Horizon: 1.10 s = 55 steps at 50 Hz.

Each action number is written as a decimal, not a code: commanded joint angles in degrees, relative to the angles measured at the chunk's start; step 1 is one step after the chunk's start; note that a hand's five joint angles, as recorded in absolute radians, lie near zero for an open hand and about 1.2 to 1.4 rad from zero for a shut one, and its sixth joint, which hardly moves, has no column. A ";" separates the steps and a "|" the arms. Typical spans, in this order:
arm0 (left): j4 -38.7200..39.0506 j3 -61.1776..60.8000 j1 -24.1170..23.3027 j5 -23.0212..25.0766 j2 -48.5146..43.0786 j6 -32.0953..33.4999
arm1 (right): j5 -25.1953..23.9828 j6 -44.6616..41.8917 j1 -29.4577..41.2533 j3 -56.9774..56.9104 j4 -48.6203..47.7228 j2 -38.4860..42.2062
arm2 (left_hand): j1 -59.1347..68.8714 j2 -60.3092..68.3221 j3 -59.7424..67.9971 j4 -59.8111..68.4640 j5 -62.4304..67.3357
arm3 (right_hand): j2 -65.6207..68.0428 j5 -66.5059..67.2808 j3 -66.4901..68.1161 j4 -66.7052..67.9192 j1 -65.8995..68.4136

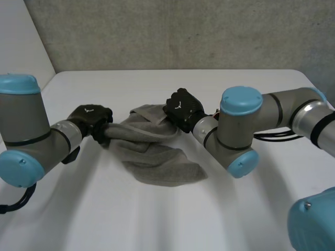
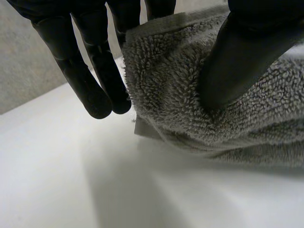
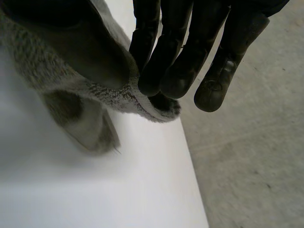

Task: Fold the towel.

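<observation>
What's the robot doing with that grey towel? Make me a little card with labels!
thing: grey towel, crumpled
where: middle of the white table
left side: left hand pinches the towel's left end
right side: right hand pinches an edge at the towel's far right
lift: held parts raised, the rest lying on the table
fold: not neat yet
</observation>
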 commanded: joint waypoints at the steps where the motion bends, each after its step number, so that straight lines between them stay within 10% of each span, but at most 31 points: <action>1: -0.21 -0.15 0.02 0.39 0.51 -0.46 | -5.35 0.70 -1.08 -0.47 9.64 -4.23 | 2.82 3.70 1.61 2.86 2.33 | 3.68 3.27 3.61 3.72 4.76; 11: 2.24 4.75 0.02 3.55 -1.77 -0.89 | 7.66 -0.28 -3.45 -9.25 18.54 -3.01 | 2.82 3.70 1.61 2.86 2.33 | 3.68 3.27 3.61 3.72 4.76; 16: 4.89 16.29 -0.59 1.27 -5.29 -2.39 | 7.75 4.30 -3.36 -13.31 5.17 -3.10 | 2.82 3.70 1.61 2.86 2.33 | 3.68 3.27 3.61 3.72 4.76; 23: 14.26 31.83 -3.14 -8.12 -1.72 -11.77 | 22.41 23.06 -3.54 -14.81 -16.51 -13.88 | 2.82 3.70 1.61 2.86 2.33 | 3.68 3.27 3.61 3.72 4.76; 29: 21.49 30.98 -3.14 -7.96 5.94 -18.81 | 15.16 36.27 -3.98 -9.98 -18.48 -20.93 | 2.82 3.70 1.61 2.86 2.33 | 3.68 3.27 3.61 3.72 4.76; 40: 21.58 6.32 -0.43 -0.67 11.13 -18.21 | -1.91 27.88 -3.98 -7.34 -0.22 -18.40 | 2.82 3.70 1.61 2.86 2.33 | 3.68 3.27 3.61 3.72 4.76; 55: 24.22 -24.91 7.49 4.52 11.24 -5.23 | -2.98 9.66 -3.28 18.21 9.74 -14.96 | 2.82 3.70 1.61 2.86 2.33 | 3.68 3.27 3.61 3.72 4.76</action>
